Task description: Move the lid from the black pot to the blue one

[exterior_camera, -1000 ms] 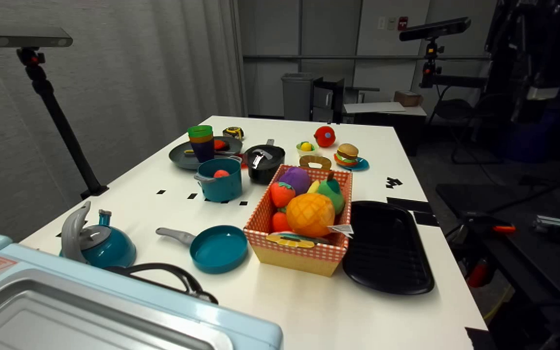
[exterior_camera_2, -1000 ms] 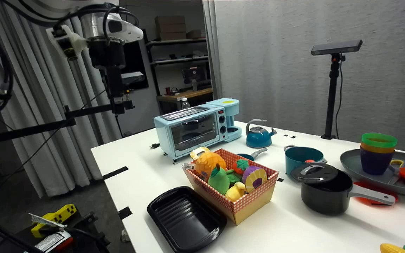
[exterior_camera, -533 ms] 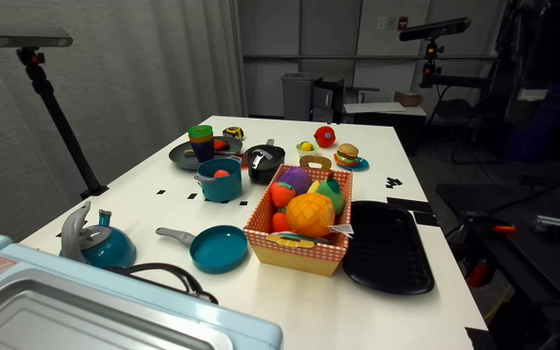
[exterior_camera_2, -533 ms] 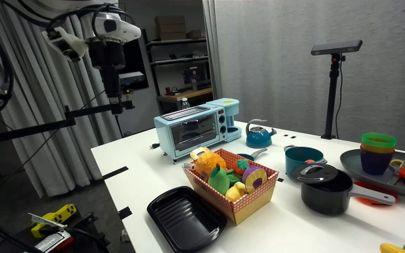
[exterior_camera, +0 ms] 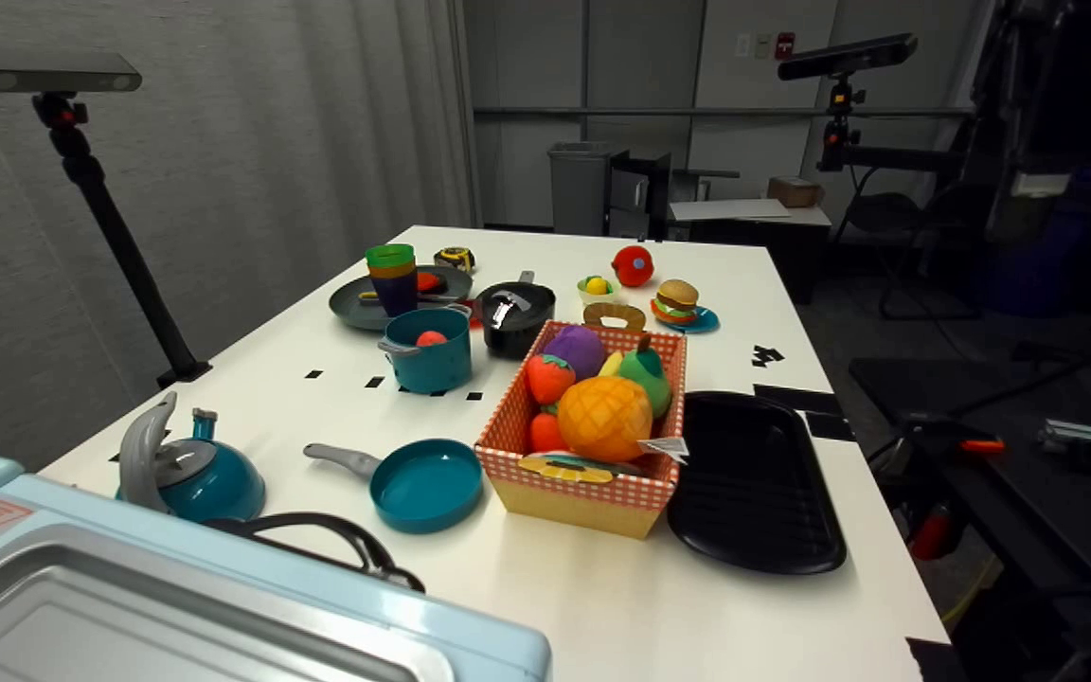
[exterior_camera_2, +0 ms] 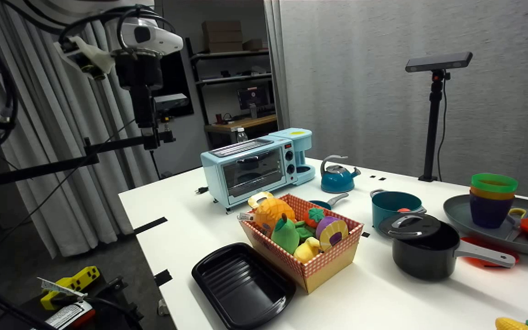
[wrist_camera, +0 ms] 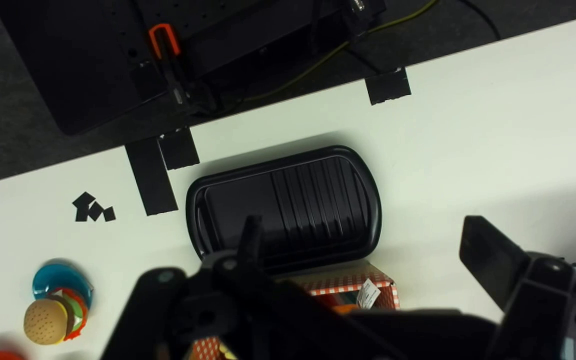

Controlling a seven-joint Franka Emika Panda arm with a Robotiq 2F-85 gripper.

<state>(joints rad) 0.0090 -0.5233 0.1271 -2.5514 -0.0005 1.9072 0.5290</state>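
Clearly, in the wrist view, the gripper (wrist_camera: 363, 225) stood with its jaws wide apart and nothing held between them. Below it on the bench (wrist_camera: 448, 150) lay a black tray (wrist_camera: 283, 200) and part of a checked basket (wrist_camera: 348, 287). Neither pot nor lid showed there, so steering by this view alone risked a blind approach: going down too early could catch the basket or bring the wrong dark object under the gripper.

In an exterior view, the lid (exterior_camera_2: 409, 228) rested off-centre on the black pot (exterior_camera_2: 424, 259), well apart from the gripper and beyond the basket. Its edge jutted past the rim on the side facing the gripper, leaving part of the mouth uncovered. Pressing on that overhang, or pinching the lid's handle (exterior_camera_2: 405, 220) near one end, could tip it onto the bench. Whether it touched the blue pot (exterior_camera_2: 385, 213) could not be told.

Also in an exterior view, where the gripper was hard to make out against the dark margin, a reddish ball (exterior_camera: 431, 338) sat inside the blue pot; if it reached higher than it looked, the lid would rock. Past the pots from the gripper, stacked cups (exterior_camera: 392, 279) stood on a grey plate (exterior_camera: 356, 305), so overshooting could knock them.
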